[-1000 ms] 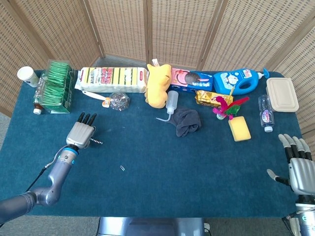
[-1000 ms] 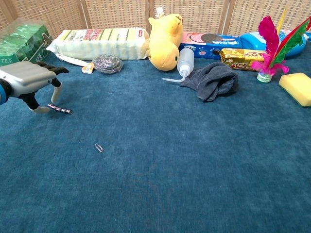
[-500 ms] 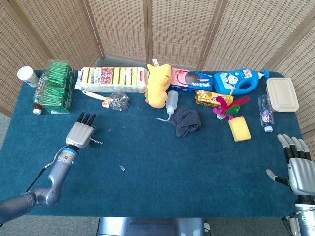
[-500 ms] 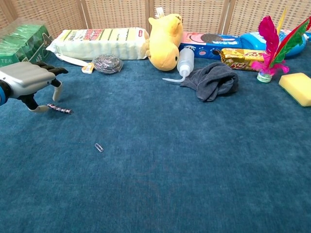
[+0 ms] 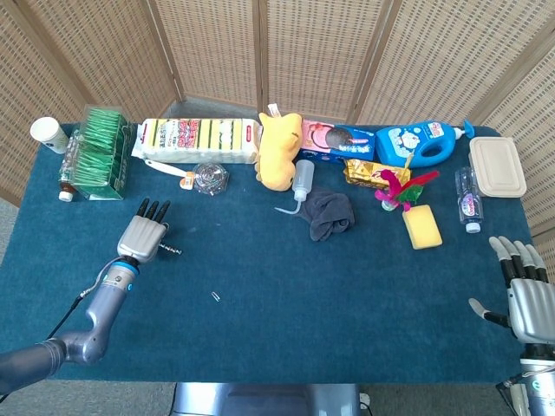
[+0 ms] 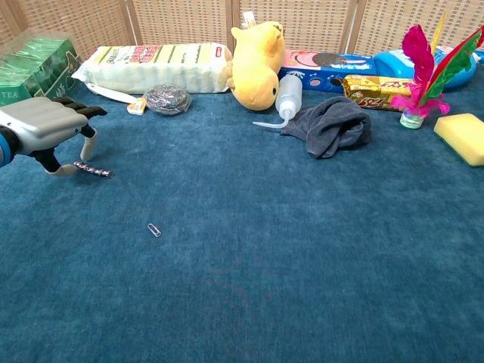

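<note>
Almost nothing has changed over the last second. The left hand (image 6: 47, 128) still hovers palm-down just above the table (image 5: 286, 295), its fingers curved downward and apart, holding nothing. The small dark beaded strip (image 6: 94, 170) lies flat on the cloth just beside the thumb tip, on the side facing the yellow plush toy (image 6: 257, 57), and has not shifted; whether the thumb touches its near end I cannot tell. A paper clip (image 6: 154, 230) lies near the strip, to its front right, toward me, also unmoved. The right hand (image 5: 527, 290) hovers spread and bare at the table edge, well apart from the plush toy, beyond the yellow sponge (image 5: 422, 227). To my eye the left hand is pausing over the strip, with no grasp yet made
</note>
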Tool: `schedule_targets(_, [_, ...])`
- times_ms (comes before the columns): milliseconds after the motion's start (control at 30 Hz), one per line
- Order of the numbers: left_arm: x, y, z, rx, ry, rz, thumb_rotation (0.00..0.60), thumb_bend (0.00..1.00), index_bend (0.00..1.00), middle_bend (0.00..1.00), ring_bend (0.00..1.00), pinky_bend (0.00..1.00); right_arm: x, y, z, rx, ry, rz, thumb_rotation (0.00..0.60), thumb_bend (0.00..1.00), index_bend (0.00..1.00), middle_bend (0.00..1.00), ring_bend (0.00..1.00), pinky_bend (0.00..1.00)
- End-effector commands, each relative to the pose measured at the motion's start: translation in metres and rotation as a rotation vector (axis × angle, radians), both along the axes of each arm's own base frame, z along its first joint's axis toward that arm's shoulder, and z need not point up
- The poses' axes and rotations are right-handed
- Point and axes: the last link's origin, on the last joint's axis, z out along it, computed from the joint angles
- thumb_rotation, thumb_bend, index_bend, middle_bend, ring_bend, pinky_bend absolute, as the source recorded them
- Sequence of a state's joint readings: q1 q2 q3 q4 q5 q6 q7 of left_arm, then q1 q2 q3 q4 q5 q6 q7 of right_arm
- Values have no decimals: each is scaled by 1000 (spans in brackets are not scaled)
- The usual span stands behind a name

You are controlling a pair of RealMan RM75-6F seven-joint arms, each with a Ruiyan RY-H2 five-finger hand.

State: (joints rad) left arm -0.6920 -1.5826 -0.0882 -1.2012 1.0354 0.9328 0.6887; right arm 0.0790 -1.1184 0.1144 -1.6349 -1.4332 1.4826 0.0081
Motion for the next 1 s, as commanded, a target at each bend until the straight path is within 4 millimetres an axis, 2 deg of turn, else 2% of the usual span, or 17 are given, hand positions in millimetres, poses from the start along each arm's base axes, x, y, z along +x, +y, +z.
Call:
schedule_targets(33, [1,0,0,0,0,0,600,616,464,0,0,0,0,0,0,0,0,1,600,0,0,0,0,0])
schedule_targets(1000, [0,-1,-7,8,30,-2,600,653,486,0,0,0,1,1,1,3,-12,5,600,0,0,0,0,0])
